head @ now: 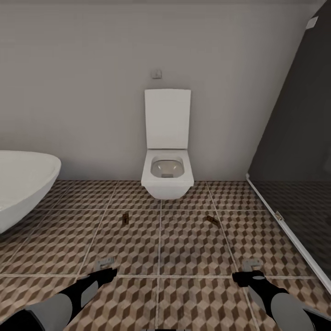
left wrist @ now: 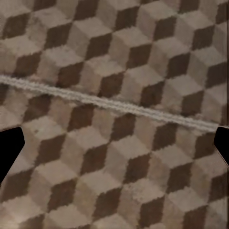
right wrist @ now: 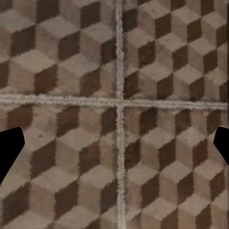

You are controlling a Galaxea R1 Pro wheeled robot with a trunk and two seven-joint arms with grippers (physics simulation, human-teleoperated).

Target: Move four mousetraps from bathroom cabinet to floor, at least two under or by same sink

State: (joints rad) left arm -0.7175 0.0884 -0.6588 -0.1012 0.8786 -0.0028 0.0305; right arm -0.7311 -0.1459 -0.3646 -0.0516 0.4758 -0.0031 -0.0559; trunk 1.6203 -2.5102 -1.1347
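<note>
Two mousetraps lie on the bathroom floor (head: 184, 248) in front of the toilet, one to the left (head: 124, 219) and one to the right (head: 212, 220). Both are small dark brown boards, well ahead of my arms. My left gripper (head: 105, 268) hangs low over the cube-pattern tiles, open and empty; the left wrist view has its dark fingertips (left wrist: 9, 152) wide apart over bare floor (left wrist: 114, 71). My right gripper (head: 250, 270) is likewise open and empty above a grout crossing (right wrist: 119, 102). The cabinet and the bathroom sink are out of view.
A white wall-hung toilet (head: 167, 172) stands at the middle of the back wall. An oval white bathtub (head: 23, 184) juts in from the left. A dark glass shower screen (head: 294, 184) with a white base rail bounds the right side.
</note>
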